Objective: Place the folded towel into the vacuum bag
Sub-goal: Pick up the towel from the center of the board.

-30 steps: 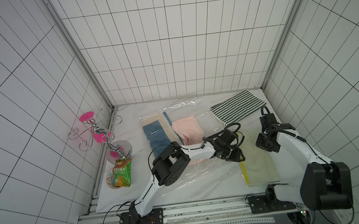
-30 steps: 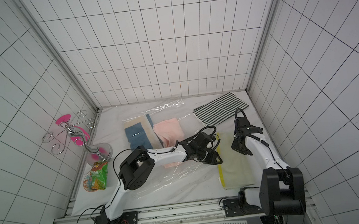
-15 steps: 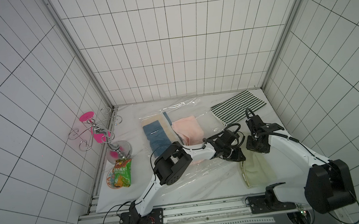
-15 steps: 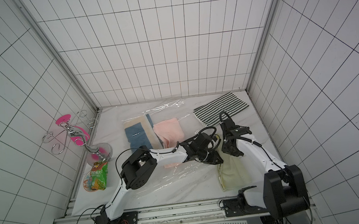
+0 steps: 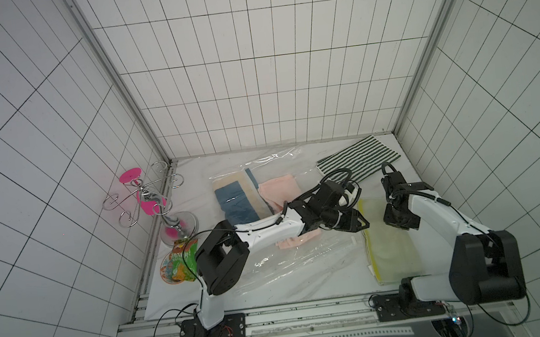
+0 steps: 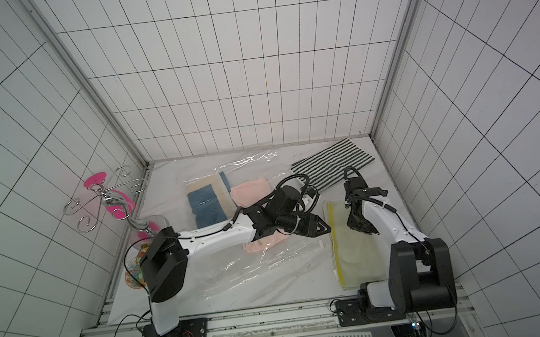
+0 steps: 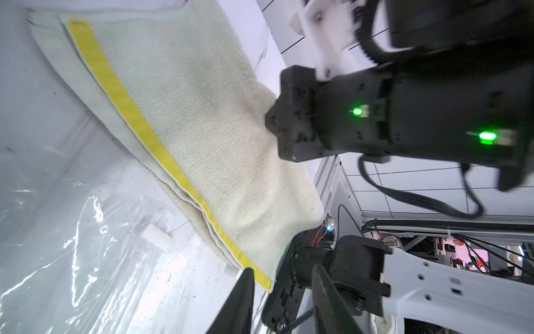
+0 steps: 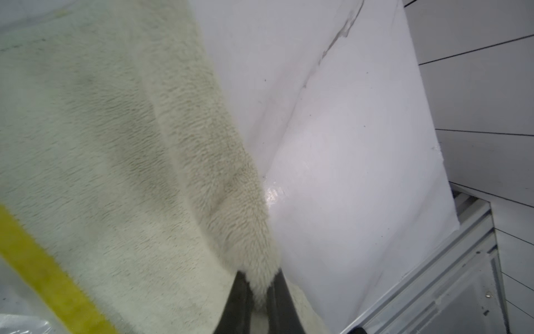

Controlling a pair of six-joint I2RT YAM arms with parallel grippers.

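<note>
The folded towel (image 5: 389,249), cream with a yellow band, lies on the desk (image 5: 194,192) just beside the vacuum bag (image 5: 291,264), outside it. The right pincer (image 8: 260,273) is clamped on the towel's edge farthest from the bag. The left pincer (image 7: 282,269) stands partly open at the bag's towel-side edge.

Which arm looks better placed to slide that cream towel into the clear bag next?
Right. The right gripper is shut on the cream towel; the left gripper is open by the vacuum bag, holding nothing.

White arms (image 5: 269,234), black joints (image 5: 221,269), looping black cables (image 5: 336,171).
</note>
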